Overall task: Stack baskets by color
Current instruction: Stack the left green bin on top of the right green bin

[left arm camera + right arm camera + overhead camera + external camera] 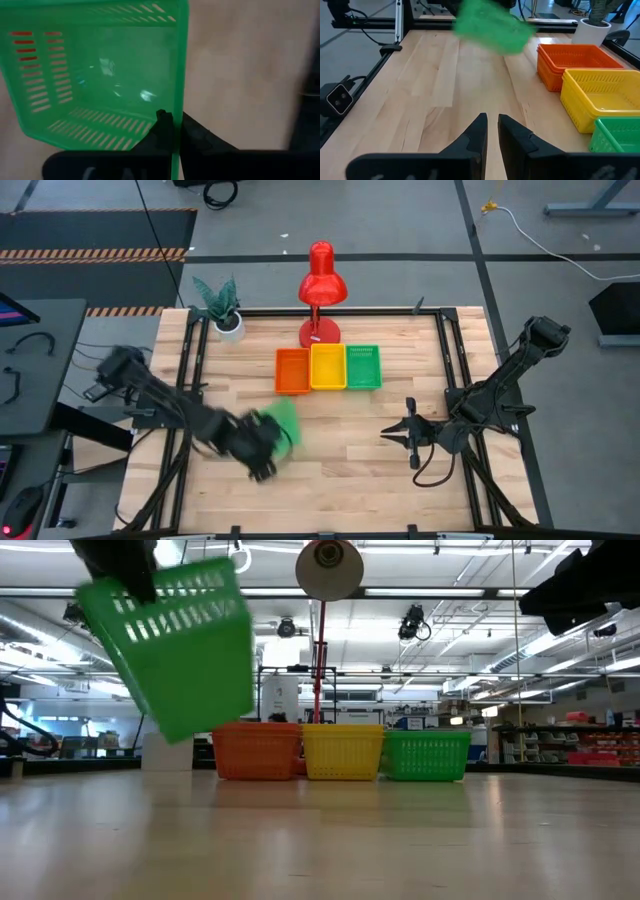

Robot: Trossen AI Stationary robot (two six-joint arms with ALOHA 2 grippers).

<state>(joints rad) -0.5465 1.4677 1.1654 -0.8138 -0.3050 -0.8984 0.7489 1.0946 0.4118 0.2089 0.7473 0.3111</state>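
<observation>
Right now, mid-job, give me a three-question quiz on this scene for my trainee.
1. True or false: the left gripper has its jaws shut on the wall of the lifted green basket.
2. Multiple choice: in the high view, which stack sits in the middle of the row by the red lamp? A orange stack, B yellow stack, C green stack.
3. In a word: what does the right gripper hold?

Key: 1 true; 2 B; 3 nothing.

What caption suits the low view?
Left gripper lifts a tilted green mesh plastic basket above the wooden table.
</observation>
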